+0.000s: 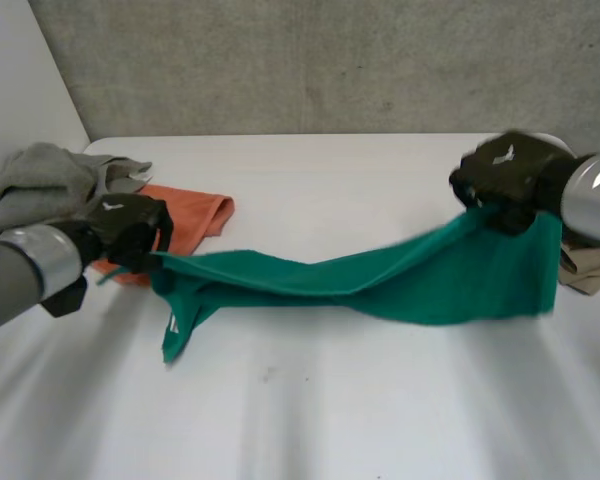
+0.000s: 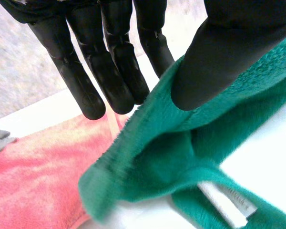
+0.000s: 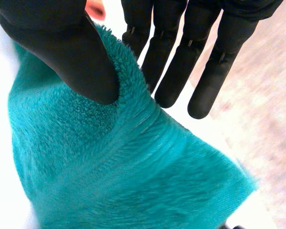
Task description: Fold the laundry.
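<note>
A green towel (image 1: 380, 280) hangs stretched between my two hands above the white table (image 1: 330, 410), sagging in the middle. My left hand (image 1: 130, 228) holds its left end, where the cloth bunches and a tail with a white label (image 1: 170, 325) droops to the table. In the left wrist view the thumb (image 2: 219, 62) presses the green towel (image 2: 181, 157) against the straight fingers (image 2: 109, 71). My right hand (image 1: 505, 175) holds the right top corner higher up. In the right wrist view its thumb (image 3: 62, 47) pinches the towel (image 3: 109, 167) against the fingers (image 3: 181, 62).
An orange cloth (image 1: 190, 220) lies flat behind my left hand, and it is under the fingertips in the left wrist view (image 2: 33, 176). A grey garment (image 1: 40, 180) is heaped at the far left. A beige cloth (image 1: 590, 268) lies at the right edge.
</note>
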### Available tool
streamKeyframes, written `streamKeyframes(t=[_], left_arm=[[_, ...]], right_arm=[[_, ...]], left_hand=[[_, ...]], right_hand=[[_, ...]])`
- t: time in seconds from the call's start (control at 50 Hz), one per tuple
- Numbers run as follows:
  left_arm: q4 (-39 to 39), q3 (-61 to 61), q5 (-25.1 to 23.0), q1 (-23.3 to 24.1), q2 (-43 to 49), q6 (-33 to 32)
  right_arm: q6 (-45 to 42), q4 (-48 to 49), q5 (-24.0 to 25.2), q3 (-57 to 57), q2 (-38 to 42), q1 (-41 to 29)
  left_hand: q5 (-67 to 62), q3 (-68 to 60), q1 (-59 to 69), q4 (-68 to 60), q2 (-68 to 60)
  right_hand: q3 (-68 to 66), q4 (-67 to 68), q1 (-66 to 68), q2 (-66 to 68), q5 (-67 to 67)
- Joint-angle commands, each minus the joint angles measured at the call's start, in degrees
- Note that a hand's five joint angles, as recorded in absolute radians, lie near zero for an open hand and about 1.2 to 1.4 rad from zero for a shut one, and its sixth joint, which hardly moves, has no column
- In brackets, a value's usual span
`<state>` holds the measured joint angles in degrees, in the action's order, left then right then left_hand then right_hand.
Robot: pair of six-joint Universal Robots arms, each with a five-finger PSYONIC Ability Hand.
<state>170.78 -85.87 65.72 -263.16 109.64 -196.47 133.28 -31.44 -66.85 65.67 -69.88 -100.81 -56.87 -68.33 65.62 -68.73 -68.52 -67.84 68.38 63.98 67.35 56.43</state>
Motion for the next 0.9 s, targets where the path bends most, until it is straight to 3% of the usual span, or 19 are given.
streamKeyframes(t=[0.02, 0.08, 0.16, 0.22, 0.24, 0.3, 0.34, 0.5, 0.64, 0.8, 0.9], left_arm=[[0.7, 17.2, 7.0, 4.2, 10.5, -6.8], [2.3, 26.2, 8.4, 4.8, 13.0, -7.7], [12.7, 43.6, 10.5, 5.1, 15.9, -6.3], [21.2, 48.0, 12.5, 4.9, 15.9, -3.6], [26.7, 48.2, 14.2, 4.6, 15.2, -0.7], [35.1, 46.6, 16.6, 4.1, 13.8, 5.6], [36.4, 45.3, 16.8, 3.7, 13.3, 7.9], [33.0, 32.3, 14.8, 2.8, 10.8, 9.4], [33.0, 14.8, 9.8, 2.1, 6.9, 8.2], [30.3, -3.0, 1.4, 1.4, 6.3, 2.9], [23.0, -9.1, 0.6, -0.5, 4.9, -2.2]], right_arm=[[-5.7, 1.7, -8.3, -10.3, 13.0, -2.7], [-5.3, 6.5, -10.8, -17.7, 16.8, -3.8], [1.0, 27.4, -15.8, -27.7, 19.5, -4.7], [5.7, 41.6, -17.4, -27.2, 18.1, -4.7], [8.4, 50.7, -17.9, -25.2, 16.8, -4.8], [10.3, 61.4, -17.7, -21.7, 14.3, -4.7], [10.6, 66.3, -17.4, -18.4, 12.6, -4.9], [11.1, 60.8, -14.8, -8.7, 9.6, -5.4], [11.2, 52.4, -11.6, 0.5, 10.4, -4.5], [11.1, 43.4, -9.4, 8.8, 16.6, -4.0], [9.6, 37.0, -10.8, 9.3, 17.7, -3.0]], left_hand=[[-13.1, -11.7, 14.4, -11.3, -11.5], [-13.1, -11.7, 14.4, -11.3, -11.5], [-13.1, -11.7, 14.4, -11.3, -11.5], [-13.1, -11.7, 14.4, -11.3, -11.5], [-13.1, -11.7, 14.4, -11.3, -11.5], [-13.1, -11.7, 14.4, -11.3, -11.5], [-13.1, -11.7, 14.4, -11.3, -11.5], [-13.1, -11.7, 14.4, -11.3, -11.5], [-13.1, -11.7, 14.4, -11.3, -11.5], [-13.1, -11.7, 14.4, -11.3, -11.5], [-13.1, -11.7, 14.4, -11.3, -11.5]], right_hand=[[-12.2, 11.6, 16.0, 12.7, 13.6], [-12.2, 11.6, 16.0, 12.7, 13.6], [-12.2, 11.6, 16.0, 12.7, 13.6], [-12.2, 11.6, 16.0, 12.7, 13.6], [-12.2, 11.6, 16.0, 12.7, 13.6], [-12.2, 11.6, 16.0, 12.7, 13.6], [-12.2, 11.6, 16.0, 12.7, 13.6], [-12.2, 11.6, 16.0, 12.7, 13.6], [-12.2, 11.6, 16.0, 12.7, 13.6], [-12.2, 11.6, 16.0, 12.7, 13.6], [-12.2, 11.6, 16.0, 12.7, 13.6]])
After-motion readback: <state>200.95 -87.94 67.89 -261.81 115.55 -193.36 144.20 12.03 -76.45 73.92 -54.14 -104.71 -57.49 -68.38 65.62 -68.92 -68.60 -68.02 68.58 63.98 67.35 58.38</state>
